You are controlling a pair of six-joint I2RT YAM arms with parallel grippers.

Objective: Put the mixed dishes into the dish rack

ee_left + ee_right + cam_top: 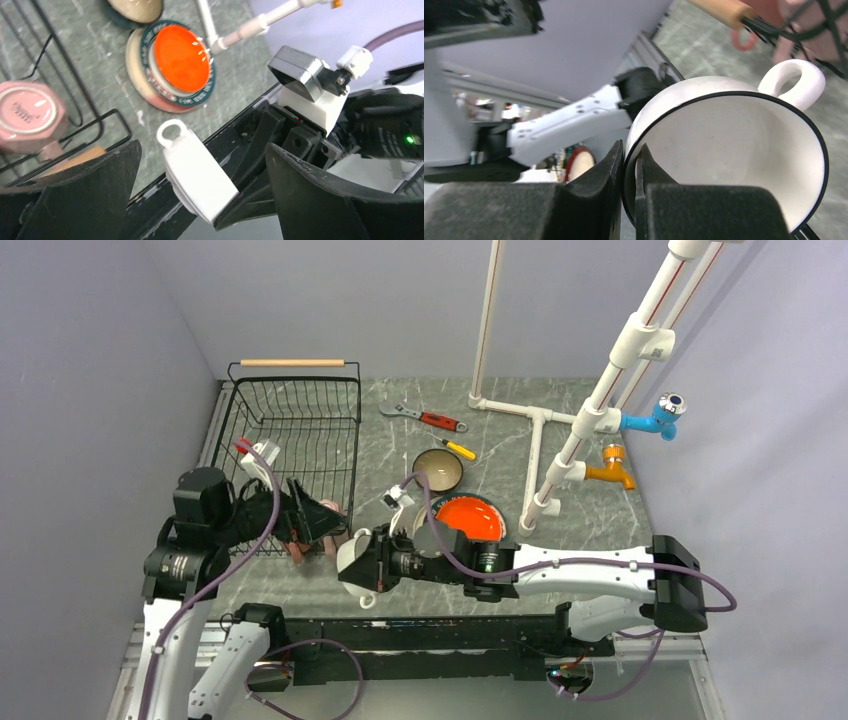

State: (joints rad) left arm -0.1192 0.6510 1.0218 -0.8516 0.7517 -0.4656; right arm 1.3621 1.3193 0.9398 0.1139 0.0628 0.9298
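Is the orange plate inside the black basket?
No, the orange-red plate sits out on the table, outside the dish rack.

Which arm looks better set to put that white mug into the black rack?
Left: the right gripper pinches the white mug by its rim near the dish rack; the left gripper is open and empty, ready to take it.

black wire dish rack (296, 380): one
light wooden rod handle (292, 363): two
white mug (724, 150), dark-rimmed: one
pink mug (27, 112): one clear; any more cannot be told
dark teal bowl (438, 469), cream inside: one
plates: at least three, an orange-red plate (180, 57), a larger lettered-rim plate (192, 100) and a cream-pink plate under it
red-handled wrench (430, 418): one
yellow-handled screwdriver (458, 449): one
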